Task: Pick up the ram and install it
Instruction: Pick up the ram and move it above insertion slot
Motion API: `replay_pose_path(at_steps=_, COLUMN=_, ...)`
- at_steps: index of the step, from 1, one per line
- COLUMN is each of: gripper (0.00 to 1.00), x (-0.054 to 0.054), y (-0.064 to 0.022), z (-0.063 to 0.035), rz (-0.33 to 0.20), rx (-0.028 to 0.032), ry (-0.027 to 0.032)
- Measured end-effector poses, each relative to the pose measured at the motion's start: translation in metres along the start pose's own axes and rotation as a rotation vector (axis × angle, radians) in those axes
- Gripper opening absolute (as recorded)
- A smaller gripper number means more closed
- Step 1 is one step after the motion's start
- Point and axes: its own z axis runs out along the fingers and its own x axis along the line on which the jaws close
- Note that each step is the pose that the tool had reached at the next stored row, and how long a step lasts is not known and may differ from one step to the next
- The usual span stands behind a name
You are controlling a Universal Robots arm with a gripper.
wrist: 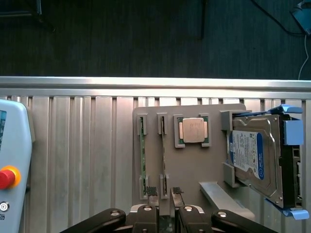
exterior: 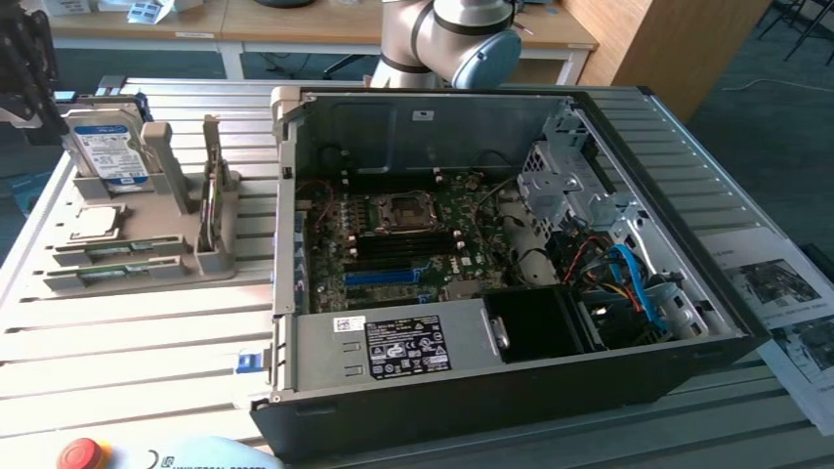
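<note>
The ram [wrist: 142, 150] is a thin green stick lying on edge in a slot of the grey holder [wrist: 194, 165]. In the exterior view the ram [exterior: 117, 250] sits at the holder's front, with a second green stick [exterior: 124, 275] in the slot beside it. My gripper [wrist: 164, 192] hangs well above the holder, over the end of the neighbouring slot. Its fingers [wrist: 151, 193] stand apart, and I see nothing gripped between them. The open computer case [exterior: 729, 322] holds the motherboard [exterior: 404, 234].
A silver hard drive [wrist: 252, 155] stands in the holder and a square CPU [wrist: 193, 131] lies beside the slots. A teach pendant with a red button [wrist: 12, 160] lies on the slatted table. Papers [exterior: 782, 293] lie at the exterior view's right. The arm's joint [exterior: 456, 34] is behind the case.
</note>
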Motion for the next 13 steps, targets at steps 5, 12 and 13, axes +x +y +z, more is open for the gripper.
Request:
replay_pose_path(at_steps=5, gripper=0.24, x=0.0, y=-0.0001, z=0.0045, rz=0.0, rx=-0.0003, ry=-0.0009)
replay_pose_path(at_steps=12, gripper=0.24, x=0.0, y=-0.0006, z=0.0242, rz=0.0, rx=-0.0003, ry=-0.0014)
replay_pose_path(at_steps=13, gripper=0.24, x=0.0, y=-0.0006, z=0.0249, rz=0.0, rx=-0.0003, ry=-0.0014)
